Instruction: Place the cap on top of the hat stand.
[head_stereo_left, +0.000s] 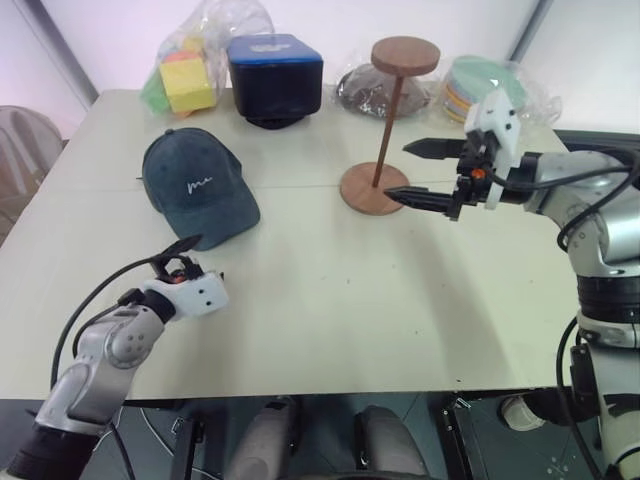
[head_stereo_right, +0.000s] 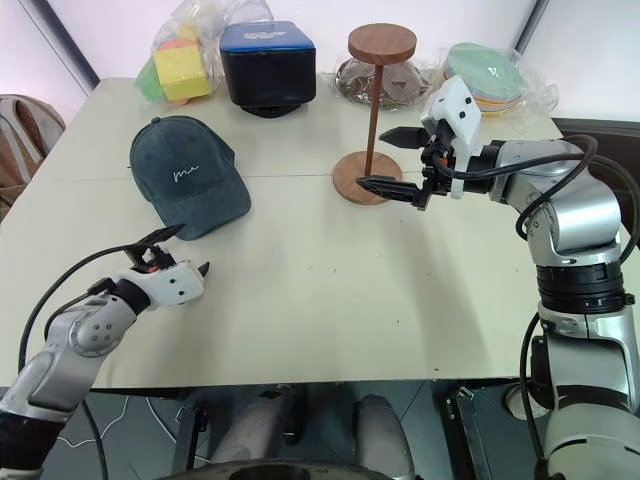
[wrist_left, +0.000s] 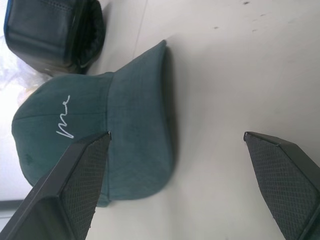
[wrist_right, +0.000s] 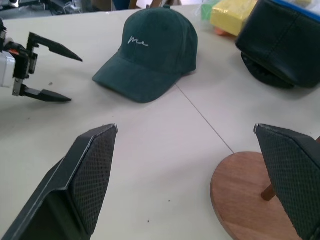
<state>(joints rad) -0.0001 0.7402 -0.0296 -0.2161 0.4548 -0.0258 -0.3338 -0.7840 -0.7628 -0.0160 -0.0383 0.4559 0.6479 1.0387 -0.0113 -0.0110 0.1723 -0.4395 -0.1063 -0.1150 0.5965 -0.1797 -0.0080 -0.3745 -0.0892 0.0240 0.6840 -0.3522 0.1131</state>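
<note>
The dark teal-green cap (head_stereo_left: 195, 185) lies on the table at the left, its brim toward the front edge and its white script facing me. My left gripper (head_stereo_left: 200, 262) stands open just in front of the brim, apart from it; in the left wrist view the cap (wrist_left: 100, 110) lies beyond the spread fingers. The brown wooden hat stand (head_stereo_left: 388, 120) stands upright at the middle right with its disc top bare. My right gripper (head_stereo_left: 396, 171) is open beside the post, its lower finger over the edge of the stand's base (wrist_right: 250, 195).
Along the far edge sit a dark blue box (head_stereo_left: 275, 75), a plastic bag with yellow and green blocks (head_stereo_left: 185, 80), a bag of dark items (head_stereo_left: 365, 90) and a bagged stack of coloured plates (head_stereo_left: 480, 85). Bare tabletop (head_stereo_left: 330, 300) stretches between the grippers.
</note>
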